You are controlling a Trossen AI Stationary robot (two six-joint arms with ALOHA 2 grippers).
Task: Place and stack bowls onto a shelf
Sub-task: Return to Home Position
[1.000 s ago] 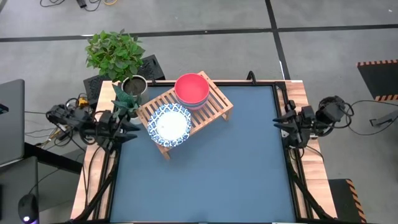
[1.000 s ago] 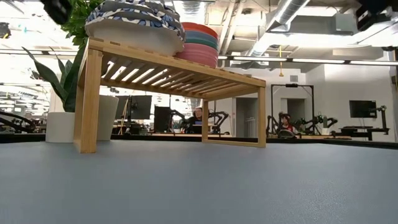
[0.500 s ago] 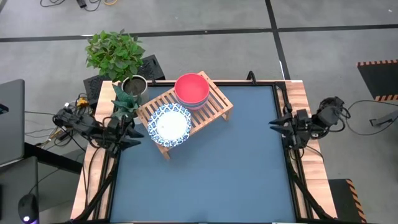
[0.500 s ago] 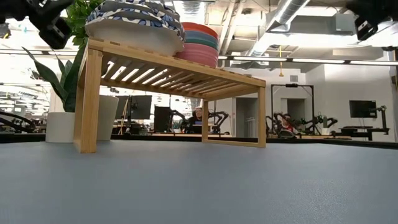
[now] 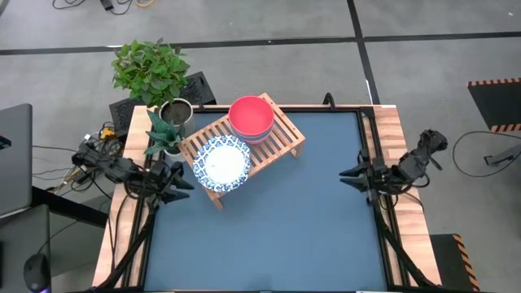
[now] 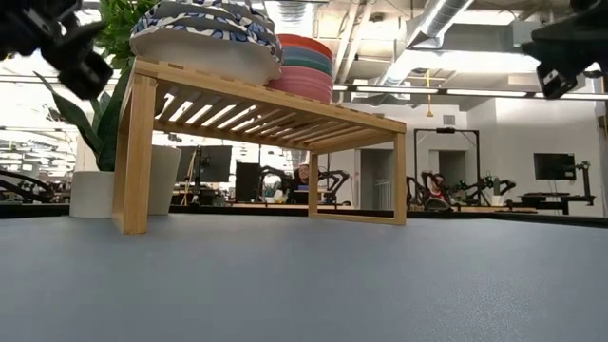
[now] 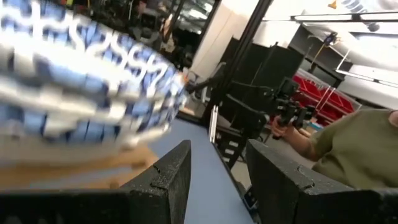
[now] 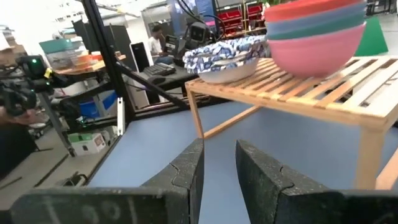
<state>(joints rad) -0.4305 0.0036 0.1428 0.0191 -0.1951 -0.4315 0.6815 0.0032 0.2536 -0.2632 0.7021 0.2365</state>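
On shelf, patterned dishes near L gripper fingers; R gripper well apart.

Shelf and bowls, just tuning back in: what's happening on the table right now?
Nothing is being handled. The patterned white dishes sit stacked at one end of the shelf. The plain bowls, red on top, are stacked at the other end. The left gripper and right gripper hang at opposite sides of the table, jaws open and empty.
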